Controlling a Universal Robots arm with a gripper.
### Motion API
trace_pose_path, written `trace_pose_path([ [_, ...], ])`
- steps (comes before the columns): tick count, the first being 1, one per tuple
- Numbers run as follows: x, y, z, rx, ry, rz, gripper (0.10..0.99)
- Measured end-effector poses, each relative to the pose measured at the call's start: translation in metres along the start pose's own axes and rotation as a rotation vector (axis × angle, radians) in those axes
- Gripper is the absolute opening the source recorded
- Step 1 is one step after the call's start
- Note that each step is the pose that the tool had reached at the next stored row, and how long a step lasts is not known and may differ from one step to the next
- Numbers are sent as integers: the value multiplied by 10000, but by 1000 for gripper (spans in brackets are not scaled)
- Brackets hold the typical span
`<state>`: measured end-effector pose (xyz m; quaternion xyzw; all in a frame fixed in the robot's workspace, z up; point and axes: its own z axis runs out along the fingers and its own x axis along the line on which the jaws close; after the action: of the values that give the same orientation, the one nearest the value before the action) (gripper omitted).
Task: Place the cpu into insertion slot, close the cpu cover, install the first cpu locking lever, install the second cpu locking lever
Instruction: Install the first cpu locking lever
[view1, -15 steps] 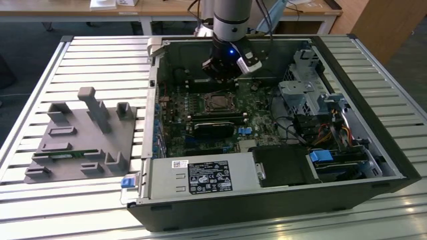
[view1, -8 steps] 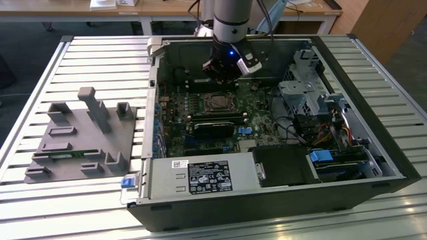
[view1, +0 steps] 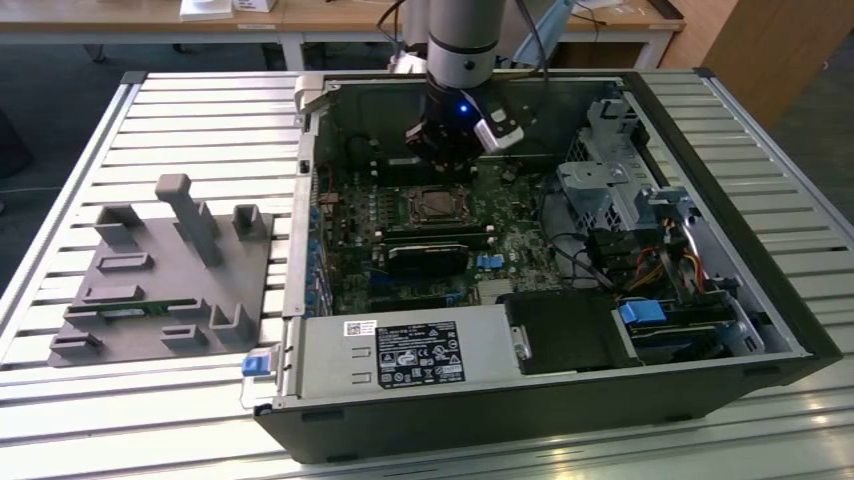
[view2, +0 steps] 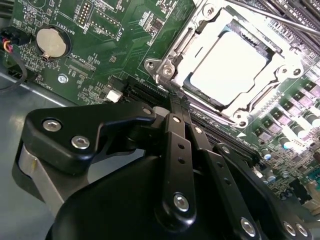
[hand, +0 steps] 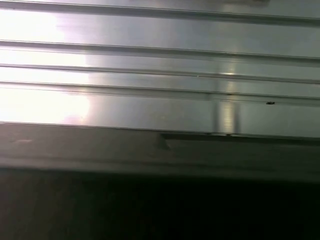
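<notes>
While cpu (view2: 227, 60) sits framed by cpu cover (view2: 174, 50), claw (view2: 175, 101), fingers together, beside cover's corner edge.

Perhaps pale-silver cpu (view2: 227, 61), silvery cpu cover (view2: 175, 50), green circuit board (view2: 115, 35), black hand (view2: 176, 100)

Second wrist view: the cpu (view2: 227, 62) face is washed out by glare, no detail legible. The cpu cover (view2: 172, 50) is cut off by the picture's edge. Exterior view: insertion slot (view1: 435, 204) too small to assess. First wrist view: dark band (hand: 160, 200) blurred, unidentifiable.
</notes>
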<state>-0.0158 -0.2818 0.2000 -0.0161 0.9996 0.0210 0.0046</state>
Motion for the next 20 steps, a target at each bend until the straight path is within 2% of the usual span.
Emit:
trace_pose_path([
  [7,-7,1,35,67,20,0,106],
  [12,-8,4,41,59,16,0,106],
  [14,-10,9,21,39,4,0,106],
  [18,-9,10,-85,56,15,0,106],
  [20,-10,11,-111,63,19,0,106],
])
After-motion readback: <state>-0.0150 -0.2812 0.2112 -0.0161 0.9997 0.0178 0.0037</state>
